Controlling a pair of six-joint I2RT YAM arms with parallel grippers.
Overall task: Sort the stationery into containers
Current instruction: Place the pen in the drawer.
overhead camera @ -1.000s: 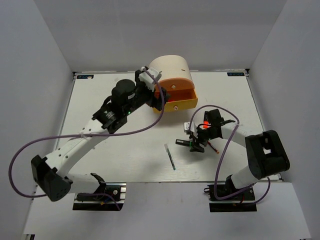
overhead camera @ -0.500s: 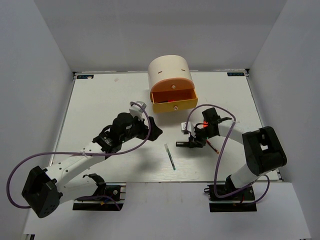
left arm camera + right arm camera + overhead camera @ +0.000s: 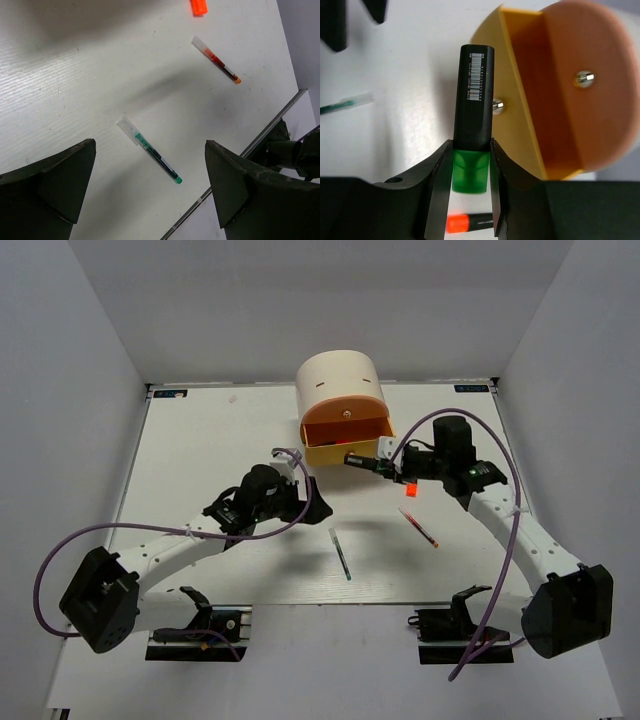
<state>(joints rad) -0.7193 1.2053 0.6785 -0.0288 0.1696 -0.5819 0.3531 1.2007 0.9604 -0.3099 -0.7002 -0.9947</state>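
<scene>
The cream cabinet stands at the back with its yellow lower drawer pulled open; the orange upper drawer is shut. My right gripper is shut on the green end of a black marker, held just in front of the open drawer. The right wrist view shows the marker between my fingers, beside the drawer's rim. My left gripper is open and empty above the table. A thin dark pen, a thin red pen and an orange-ended marker lie on the table.
In the left wrist view the dark pen lies between my open fingers, with the red pen and the orange marker end farther off. The table's front edge runs close by. No erasers show.
My left arm has drawn back from the cabinet to the table's middle, leaving the drawer open. My right gripper has lifted the green-ended marker off the table and carried it up to the drawer.
</scene>
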